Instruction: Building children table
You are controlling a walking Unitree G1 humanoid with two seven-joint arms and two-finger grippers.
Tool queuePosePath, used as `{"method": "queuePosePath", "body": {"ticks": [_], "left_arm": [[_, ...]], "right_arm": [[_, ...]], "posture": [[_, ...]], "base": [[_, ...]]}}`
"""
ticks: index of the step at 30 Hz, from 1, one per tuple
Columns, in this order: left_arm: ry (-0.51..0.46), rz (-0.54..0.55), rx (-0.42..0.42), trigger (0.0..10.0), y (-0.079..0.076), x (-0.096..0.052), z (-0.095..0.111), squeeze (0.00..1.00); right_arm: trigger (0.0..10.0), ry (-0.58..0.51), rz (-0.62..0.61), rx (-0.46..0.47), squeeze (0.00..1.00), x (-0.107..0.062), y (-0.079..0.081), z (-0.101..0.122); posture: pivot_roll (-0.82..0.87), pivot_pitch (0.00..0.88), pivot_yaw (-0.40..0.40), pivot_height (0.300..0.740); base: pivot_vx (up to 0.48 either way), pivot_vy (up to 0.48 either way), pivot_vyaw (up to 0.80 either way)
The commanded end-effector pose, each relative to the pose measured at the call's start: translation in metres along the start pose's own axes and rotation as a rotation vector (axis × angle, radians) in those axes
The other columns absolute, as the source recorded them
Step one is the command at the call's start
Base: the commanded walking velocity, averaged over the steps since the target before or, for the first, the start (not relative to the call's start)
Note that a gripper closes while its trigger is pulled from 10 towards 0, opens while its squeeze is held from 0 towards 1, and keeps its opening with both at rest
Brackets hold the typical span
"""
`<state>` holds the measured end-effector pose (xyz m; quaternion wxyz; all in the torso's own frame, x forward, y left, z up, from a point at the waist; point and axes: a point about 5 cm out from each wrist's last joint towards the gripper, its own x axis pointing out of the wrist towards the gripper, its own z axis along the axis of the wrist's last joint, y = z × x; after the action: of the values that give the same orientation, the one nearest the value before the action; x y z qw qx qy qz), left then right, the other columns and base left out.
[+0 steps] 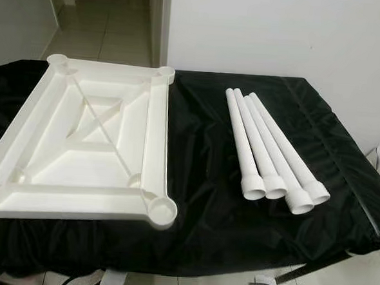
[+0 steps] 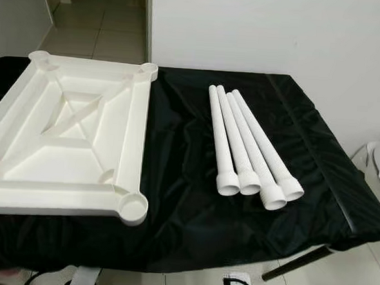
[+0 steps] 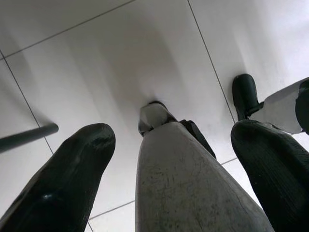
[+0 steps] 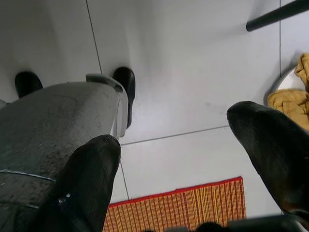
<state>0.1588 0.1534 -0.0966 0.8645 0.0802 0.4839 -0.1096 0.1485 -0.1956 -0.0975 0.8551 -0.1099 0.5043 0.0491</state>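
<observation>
A white plastic tabletop lies upside down on the left of a black-draped table, with round leg sockets at its corners. Several white table legs lie side by side to its right, wide ends toward me. My left gripper hangs open beside my own leg, over the tiled floor. My right gripper hangs open too, above the floor, with nothing between its fingers.
A white wall stands behind the table, and a tiled corridor opens at the back left. A red and yellow striped mat lies on the floor below. A white basin with yellow cloth sits at the right.
</observation>
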Motion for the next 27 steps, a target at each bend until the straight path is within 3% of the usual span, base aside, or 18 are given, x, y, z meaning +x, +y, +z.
{"method": "queuePosePath", "body": {"ticks": [1, 15, 27], "left_arm": [[-0.063, 0.032, -0.233, 10.0, 0.0286, -0.0111, -0.0205, 0.00], [-0.062, 0.038, -0.237, 10.0, 0.0315, -0.0121, -0.0221, 0.00], [-0.101, 0.033, -0.224, 10.0, 0.0355, -0.0120, -0.0148, 0.00]], "right_arm": [[10.0, -0.053, 0.071, 0.122, 0.00, -0.0078, 0.0023, -0.0233], [10.0, -0.044, 0.073, 0.130, 0.00, -0.0077, 0.0045, -0.0244], [10.0, -0.040, 0.075, 0.132, 0.00, -0.0077, 0.0038, -0.0245]], "posture": [[0.02, 0.079, 0.056, 0.740], [0.03, 0.083, 0.062, 0.740], [0.03, 0.079, 0.051, 0.740]], "base": [[-0.319, 0.000, 0.00], [-0.284, 0.000, 0.00], [0.000, 0.000, 0.00]]}}
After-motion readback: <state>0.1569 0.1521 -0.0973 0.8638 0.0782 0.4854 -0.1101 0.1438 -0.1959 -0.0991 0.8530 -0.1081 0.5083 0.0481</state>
